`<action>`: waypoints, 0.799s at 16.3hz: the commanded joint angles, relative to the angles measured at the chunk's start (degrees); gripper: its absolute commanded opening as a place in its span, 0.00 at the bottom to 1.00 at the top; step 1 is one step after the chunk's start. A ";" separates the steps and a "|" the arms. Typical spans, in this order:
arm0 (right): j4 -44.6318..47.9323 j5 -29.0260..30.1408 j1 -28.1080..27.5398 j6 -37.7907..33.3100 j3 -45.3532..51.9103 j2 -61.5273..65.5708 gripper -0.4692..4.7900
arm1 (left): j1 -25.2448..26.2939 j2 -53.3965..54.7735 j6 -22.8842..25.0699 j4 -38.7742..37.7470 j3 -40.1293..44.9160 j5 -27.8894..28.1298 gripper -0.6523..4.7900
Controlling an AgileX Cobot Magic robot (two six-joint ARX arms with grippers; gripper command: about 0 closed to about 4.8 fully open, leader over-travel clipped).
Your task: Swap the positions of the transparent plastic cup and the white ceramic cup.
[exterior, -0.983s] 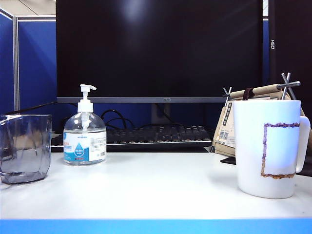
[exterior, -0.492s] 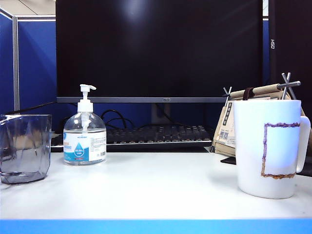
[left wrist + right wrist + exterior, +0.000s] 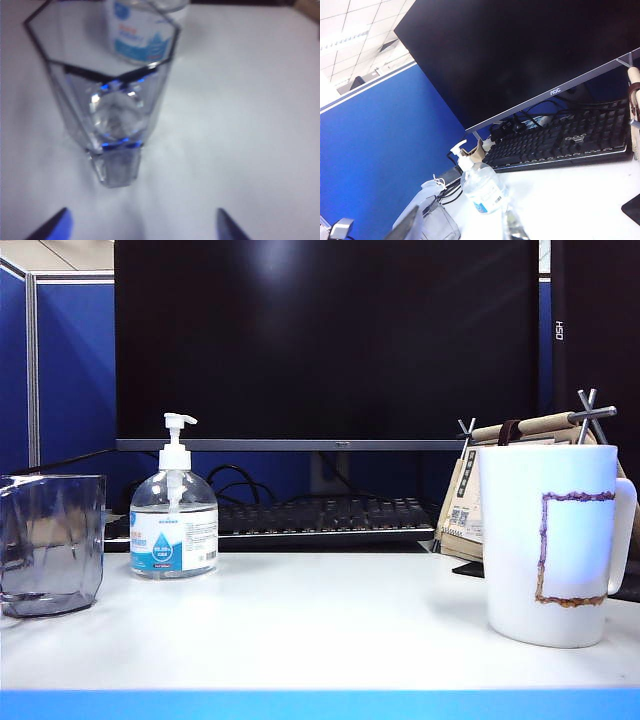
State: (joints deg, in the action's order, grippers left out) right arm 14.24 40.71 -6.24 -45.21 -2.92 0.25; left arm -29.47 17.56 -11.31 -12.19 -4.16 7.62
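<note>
The clear, grey-tinted faceted plastic cup was stood upright at the table's left edge, apparently empty; the tall white handled ceramic mug was stood upright far right.

The left hand is held low, short of the transparent plastic cup, its two fingertips spread wide apart. The cup stands upright on the white table, a labelled pump bottle just behind it.
</note>
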 commanded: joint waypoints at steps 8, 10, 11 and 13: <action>-0.37 -0.09 -0.09 0.48 -0.15 -0.11 0.48 | 0.02 20.17 0.44 17.94 -2.95 6.97 0.79; -1.14 0.09 -0.07 0.48 -0.15 -0.11 0.48 | 0.02 24.50 0.59 18.71 -4.39 11.32 0.79; -1.14 0.13 -0.07 0.48 -0.15 -0.11 0.48 | 0.02 25.97 0.61 18.97 -4.70 12.11 0.79; -1.11 0.13 -0.07 0.50 -0.15 -0.11 0.48 | 0.02 28.37 0.59 19.17 -5.18 13.33 0.79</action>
State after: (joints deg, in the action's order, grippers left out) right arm 12.47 40.73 -6.33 -45.01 -2.92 0.25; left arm -29.47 45.52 -10.98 6.42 -8.80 19.84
